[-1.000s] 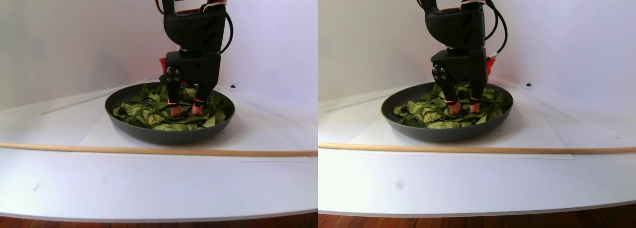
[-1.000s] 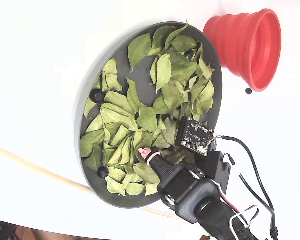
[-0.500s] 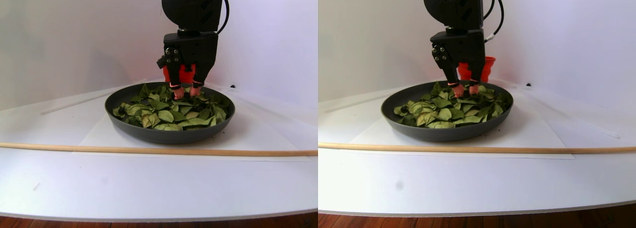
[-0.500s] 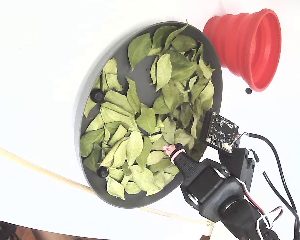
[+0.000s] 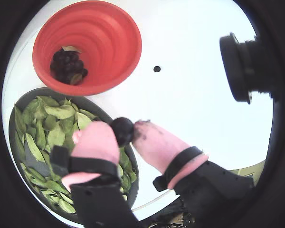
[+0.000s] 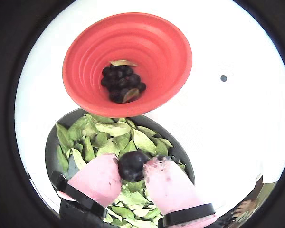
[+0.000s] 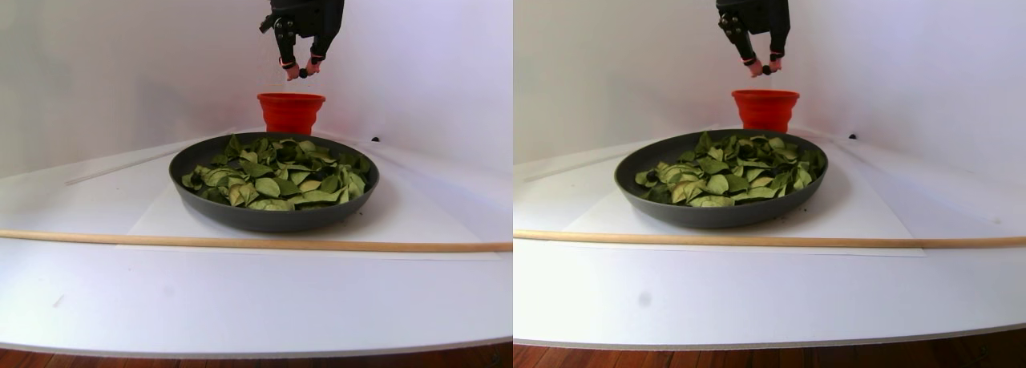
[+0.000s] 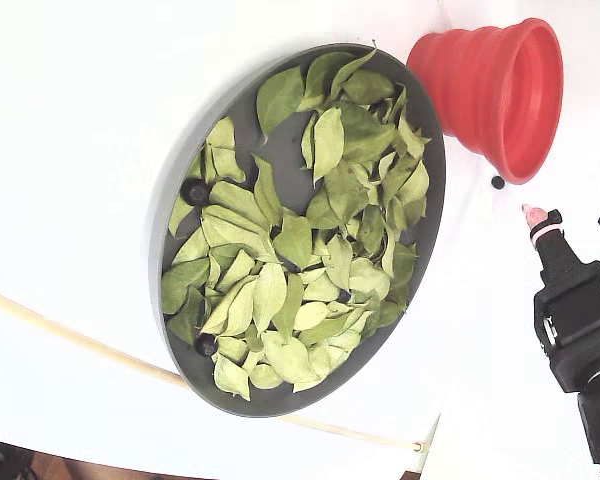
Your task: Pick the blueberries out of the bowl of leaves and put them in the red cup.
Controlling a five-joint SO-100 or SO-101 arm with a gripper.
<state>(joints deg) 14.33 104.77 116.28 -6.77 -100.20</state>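
My gripper (image 6: 133,167) is shut on one blueberry (image 5: 122,130), held between its pink fingertips. In the stereo pair view the gripper (image 7: 300,70) hangs high above the red cup (image 7: 291,111), behind the bowl (image 7: 272,214). In the fixed view it (image 8: 533,214) is off the bowl's side, below the red cup (image 8: 500,90). Both wrist views show several blueberries (image 6: 121,81) and a leaf scrap lying in the red cup (image 5: 85,45). Leaves (image 8: 300,240) fill the bowl (image 8: 175,160). Two blueberries (image 8: 194,190) (image 8: 207,345) lie near its left rim.
A thin wooden rod (image 7: 240,242) runs across the white table in front of the bowl. A small dark speck (image 8: 497,182) sits on the table beside the cup. A black camera module (image 5: 244,66) juts in at the right of a wrist view.
The gripper lifted out of the leaves with a blueberry in it, rose high and moved back toward the red cup. Leaves where it dug have shifted.
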